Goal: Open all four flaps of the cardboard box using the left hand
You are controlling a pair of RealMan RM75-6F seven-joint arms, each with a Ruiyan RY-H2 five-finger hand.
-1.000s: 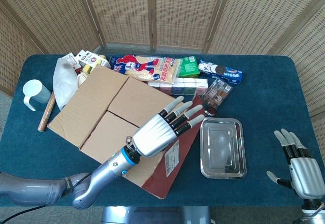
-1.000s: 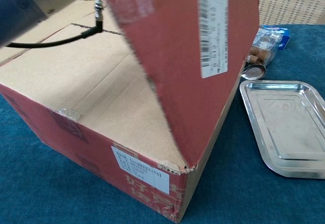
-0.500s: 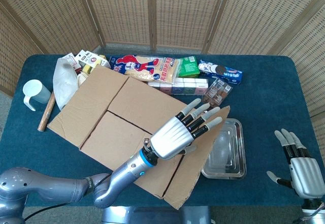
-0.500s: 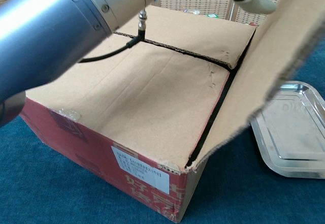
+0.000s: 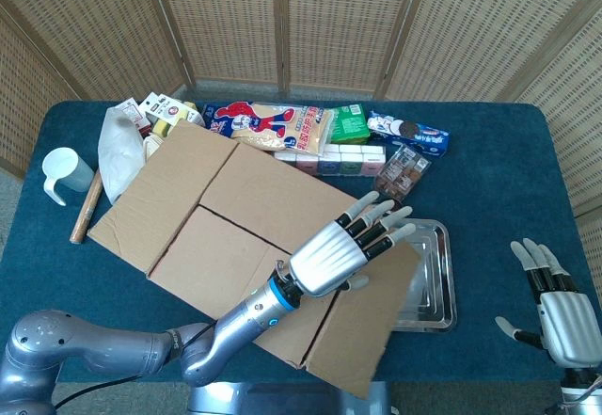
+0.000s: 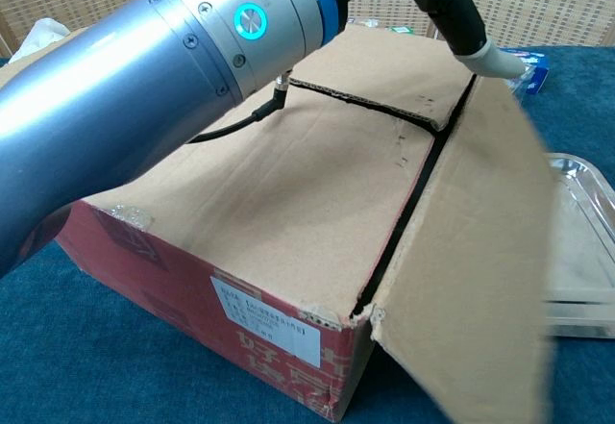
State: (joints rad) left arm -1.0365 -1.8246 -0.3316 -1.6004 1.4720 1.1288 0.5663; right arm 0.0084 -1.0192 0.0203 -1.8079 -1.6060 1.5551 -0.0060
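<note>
The big cardboard box [image 5: 235,236] sits in the middle of the blue table [image 5: 489,151], and fills most of the chest view. One flap [image 5: 376,316] on its right side is folded out and hangs over the left part of the shiny metal tray [image 5: 428,283]. The left flap is folded out too, and the two middle flaps lie flat on top. The left hand [image 5: 348,246] is over the open right flap with its fingers spread wide, holding nothing. The right hand [image 5: 550,302] is in the lower right corner, fingers apart and empty.
</note>
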